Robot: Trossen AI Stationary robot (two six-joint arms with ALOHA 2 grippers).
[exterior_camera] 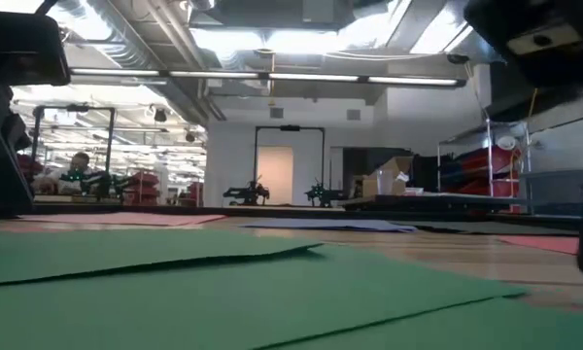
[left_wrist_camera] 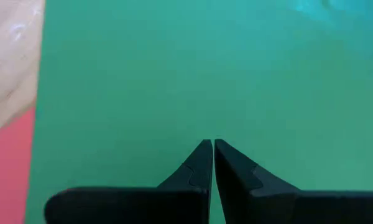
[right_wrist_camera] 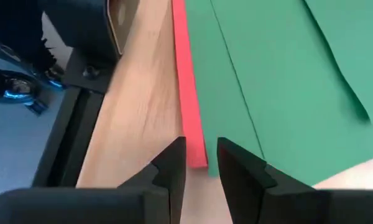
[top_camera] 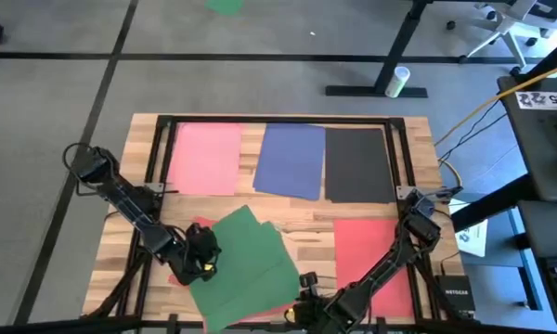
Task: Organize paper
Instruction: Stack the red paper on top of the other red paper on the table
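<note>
Two green sheets (top_camera: 251, 260) lie overlapped and askew at the table's near middle, over a red sheet (left_wrist_camera: 9, 168). Pink (top_camera: 206, 158), blue (top_camera: 292, 160) and black (top_camera: 357, 165) sheets lie flat in a row along the far edge. Another red sheet (top_camera: 371, 250) lies at the near right. My left gripper (left_wrist_camera: 212, 144) is shut, tips down on the green sheets' left part (left_wrist_camera: 174, 74). My right gripper (right_wrist_camera: 202, 146) stands open low at the near edge. Its fingers stand on either side of a red sheet's corner (right_wrist_camera: 196, 158), beside the green paper (right_wrist_camera: 286, 74). My left gripper points its shut fingertips (left_wrist_camera: 202, 155) down at the top green sheet, well inside its left edge; I cannot tell whether they touch it. My right gripper stands astride the red corner; I cannot tell whether a finger touches it.
Black frame rails (top_camera: 158, 148) run along the table's left, far and right sides. A white printed sheet (top_camera: 472, 237) and a dark box (top_camera: 453, 297) lie off the right edge. Bare wood (top_camera: 306, 227) shows between the far row and the near sheets.
</note>
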